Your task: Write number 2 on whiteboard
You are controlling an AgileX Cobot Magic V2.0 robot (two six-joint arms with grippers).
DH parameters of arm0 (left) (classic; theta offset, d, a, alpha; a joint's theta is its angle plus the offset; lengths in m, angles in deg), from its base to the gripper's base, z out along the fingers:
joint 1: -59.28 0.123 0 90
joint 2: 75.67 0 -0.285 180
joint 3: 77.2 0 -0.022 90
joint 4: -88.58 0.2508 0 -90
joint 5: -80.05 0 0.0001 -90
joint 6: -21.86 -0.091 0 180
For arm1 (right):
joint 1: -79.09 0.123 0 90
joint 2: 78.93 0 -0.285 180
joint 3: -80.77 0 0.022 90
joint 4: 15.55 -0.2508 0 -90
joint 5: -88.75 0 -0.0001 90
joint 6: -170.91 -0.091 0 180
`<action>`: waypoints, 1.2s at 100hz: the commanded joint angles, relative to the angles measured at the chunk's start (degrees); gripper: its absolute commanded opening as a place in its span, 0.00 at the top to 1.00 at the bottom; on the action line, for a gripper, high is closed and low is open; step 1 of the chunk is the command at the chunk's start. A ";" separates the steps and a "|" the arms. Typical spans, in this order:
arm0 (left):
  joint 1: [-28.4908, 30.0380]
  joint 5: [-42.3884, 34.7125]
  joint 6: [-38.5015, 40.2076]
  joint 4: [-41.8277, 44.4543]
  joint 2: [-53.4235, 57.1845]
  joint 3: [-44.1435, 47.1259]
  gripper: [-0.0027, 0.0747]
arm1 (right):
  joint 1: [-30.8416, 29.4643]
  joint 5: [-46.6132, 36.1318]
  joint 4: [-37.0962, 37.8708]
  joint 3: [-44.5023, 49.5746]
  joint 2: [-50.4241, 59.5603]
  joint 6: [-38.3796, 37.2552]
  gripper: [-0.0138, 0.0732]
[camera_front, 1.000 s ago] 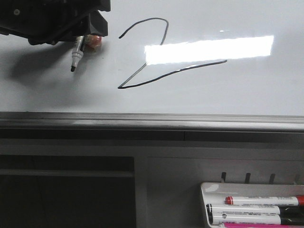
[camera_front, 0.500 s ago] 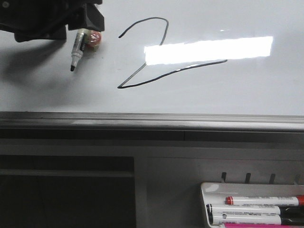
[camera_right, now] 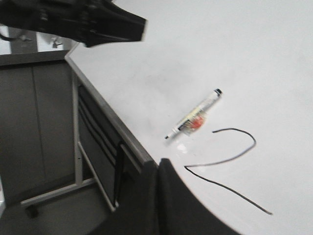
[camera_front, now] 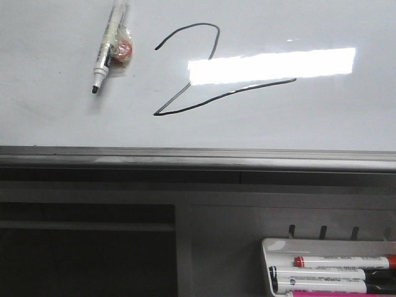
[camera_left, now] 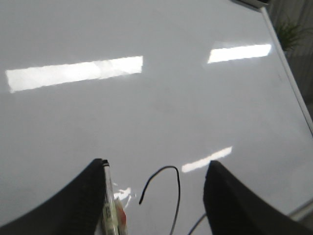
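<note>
The number 2 (camera_front: 218,37) is drawn in thin black line on the whiteboard (camera_front: 309,124). It also shows in the left wrist view (camera_left: 178,186) and the right wrist view (camera_right: 254,142). A white marker (camera_front: 105,52) with a black tip lies on the board left of the 2, with a small red piece (camera_front: 124,51) against it. My left gripper (camera_left: 156,164) is open above the board, out of the front view; the marker (camera_left: 110,205) lies by one finger. My right gripper (camera_right: 160,162) is shut and empty near the board's lower edge.
The board's grey metal lower edge (camera_front: 185,158) runs across the front view. A small white tray (camera_front: 267,247) at the lower right holds several markers. My left arm (camera_right: 88,22) shows dark in the right wrist view. Dark cabinet panels lie below the board.
My left gripper let go of the marker and drew away up and left, out of the front view. The marker stays lying on the board.
</note>
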 commanded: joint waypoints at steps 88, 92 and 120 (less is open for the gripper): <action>0.05 25.29 0.03 6.27 31.96 15.21 0.99 | -0.47 -9.25 6.70 24.63 24.31 -7.07 0.92; 0.05 25.29 0.03 6.27 31.96 15.54 0.99 | -0.47 -9.25 6.70 24.63 24.31 -7.07 0.92; 0.15 24.72 -0.10 13.50 32.10 17.24 0.99 | -0.47 -9.25 6.70 24.63 24.31 -7.07 0.92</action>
